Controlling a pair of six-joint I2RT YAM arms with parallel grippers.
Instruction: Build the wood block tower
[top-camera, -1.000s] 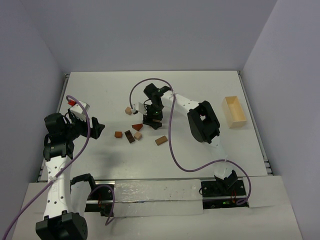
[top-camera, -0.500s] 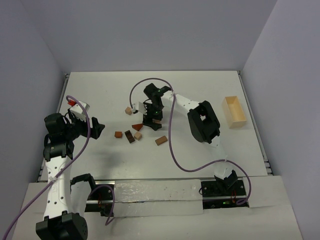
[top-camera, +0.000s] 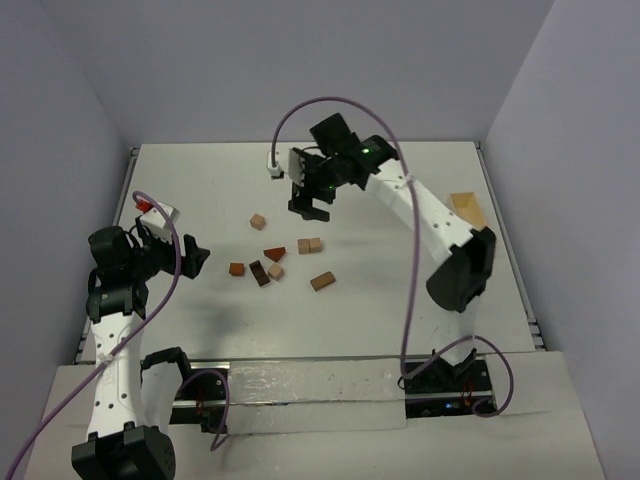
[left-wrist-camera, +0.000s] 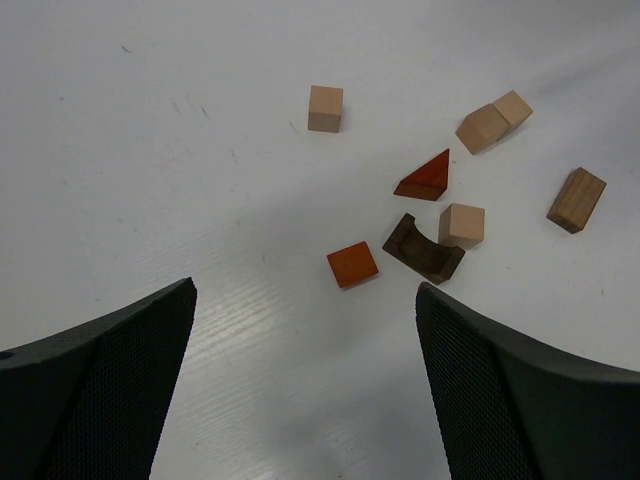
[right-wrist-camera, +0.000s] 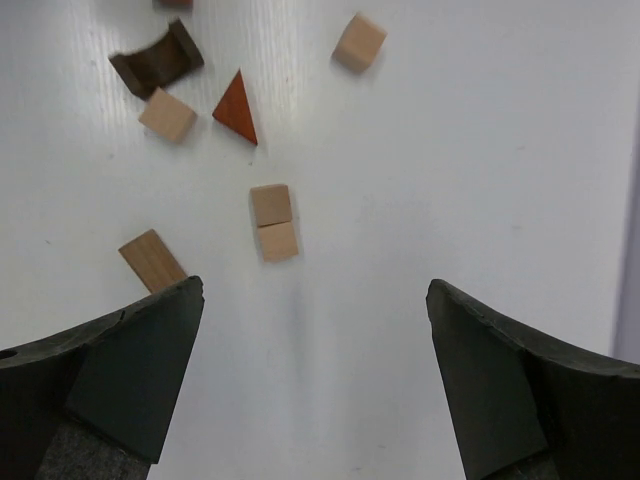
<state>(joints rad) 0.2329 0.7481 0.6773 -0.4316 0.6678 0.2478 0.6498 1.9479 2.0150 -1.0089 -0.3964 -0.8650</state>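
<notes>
I am seeing the left gripper hanging over the left side of the table, jaws spread wide and gripping nothing. Nothing is stacked. Lying mid-table are an orange-red cube, a lone tan cube farther back, a dark arch piece just beside another tan cube, the red triangular roof piece, two tan cubes touching side by side, and a brown bar. The right gripper is hovering behind them, wide open and empty. I am judging the tower as just begun, with the two touching tan cubes as its base and every other piece left to place
</notes>
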